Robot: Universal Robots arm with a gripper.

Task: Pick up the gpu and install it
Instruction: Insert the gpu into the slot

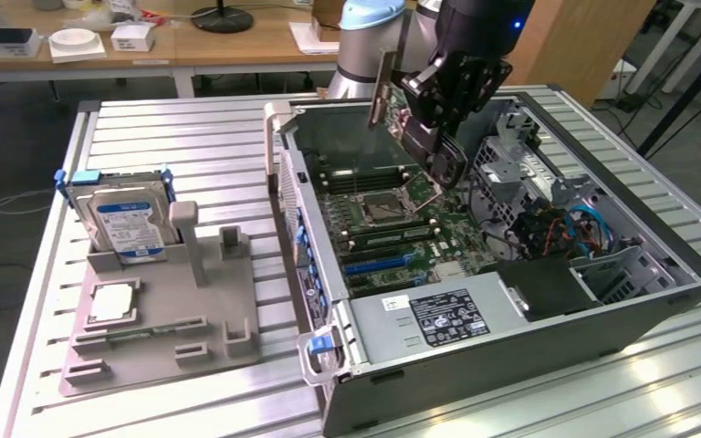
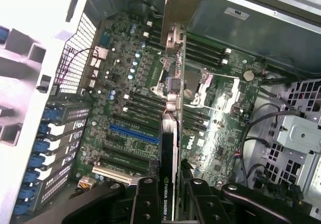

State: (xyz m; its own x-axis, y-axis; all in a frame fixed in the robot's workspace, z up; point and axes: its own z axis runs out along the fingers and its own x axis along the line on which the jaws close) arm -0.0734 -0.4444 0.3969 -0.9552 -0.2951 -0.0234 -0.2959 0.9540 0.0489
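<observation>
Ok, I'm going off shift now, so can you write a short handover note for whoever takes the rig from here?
Gripper: shut on the gpu.
Gpu: held on edge over the open case, above the motherboard, touching no slot.
Done: gpu is picked up and over the case.
Left: gpu not yet seated; the blue slot is bare.
Hard drive: in the holder at the exterior view's left.

Your gpu (image 2: pixel 169 143) label cut off between the jaws, its gripped end hidden by the fingers (image 2: pixel 146 204), motherboard (image 2: pixel 125 73) print beyond the jaws mostly too small to read
</observation>
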